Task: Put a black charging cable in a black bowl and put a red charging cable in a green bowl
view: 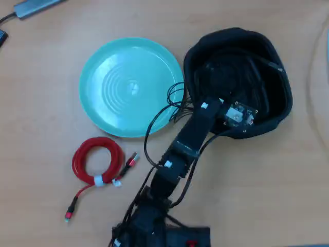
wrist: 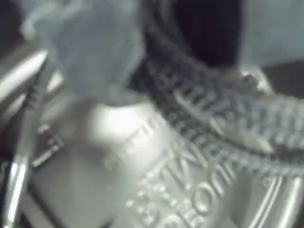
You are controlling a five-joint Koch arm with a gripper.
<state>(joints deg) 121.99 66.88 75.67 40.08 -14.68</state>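
Note:
In the overhead view my arm reaches into the black bowl (view: 267, 46) at the right, and my gripper (view: 240, 106) is low inside it under the wrist camera board. The black charging cable (view: 241, 69) lies as dark strands inside the bowl. The blurred wrist view shows its braided strands (wrist: 228, 114) close up, running across the bowl's floor (wrist: 180, 180) with raised lettering. A pale blurred finger (wrist: 90, 47) sits at the upper left; how the jaws stand does not show. The green bowl (view: 118, 67) lies empty at the left. The red charging cable (view: 97, 159) lies coiled on the table below it.
My arm's own thin black wires (view: 172, 100) loop over the green bowl's right rim. The arm's base (view: 159, 231) stands at the bottom edge. A grey device (view: 36, 6) lies at the top left corner. The table is light wood.

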